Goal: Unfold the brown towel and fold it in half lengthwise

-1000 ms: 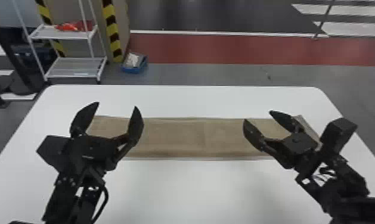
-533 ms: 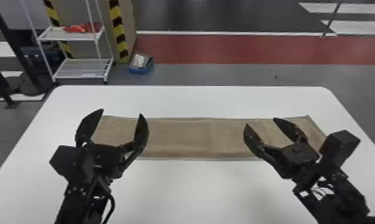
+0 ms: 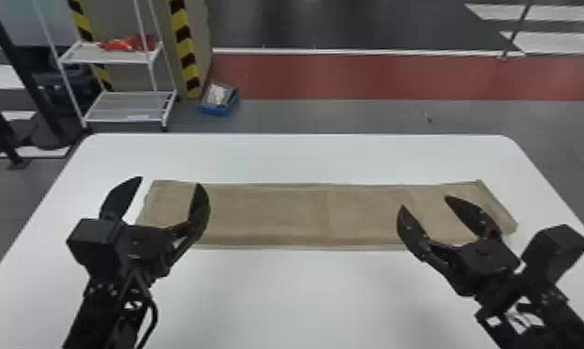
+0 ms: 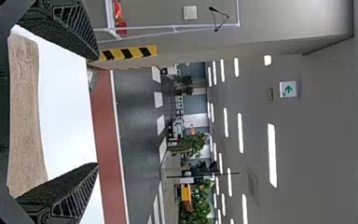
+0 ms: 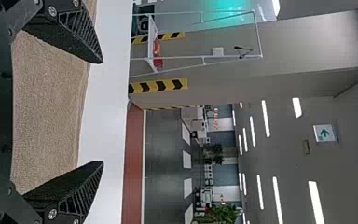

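Observation:
The brown towel [image 3: 267, 216] lies flat on the white table as a long narrow strip running left to right, with faint creases across it. Over its left end my left gripper [image 3: 171, 183] is open with nothing between its fingers. My right gripper [image 3: 423, 202], also open and holding nothing, is over the right part of the strip. In the left wrist view, the towel [image 4: 25, 116] shows beyond the spread fingers of the left gripper [image 4: 98, 111]. The right wrist view has the towel [image 5: 49, 112] behind the parted fingers of the right gripper [image 5: 103, 112].
The white table [image 3: 304, 297] extends around the towel on all sides. Beyond its far left corner stand a white wire shelf [image 3: 130, 106] and a blue box [image 3: 218, 100] on the floor.
The head view has shifted, so table and background sit slightly farther right. The left gripper now sits a little lower against the towel; both grippers remain open.

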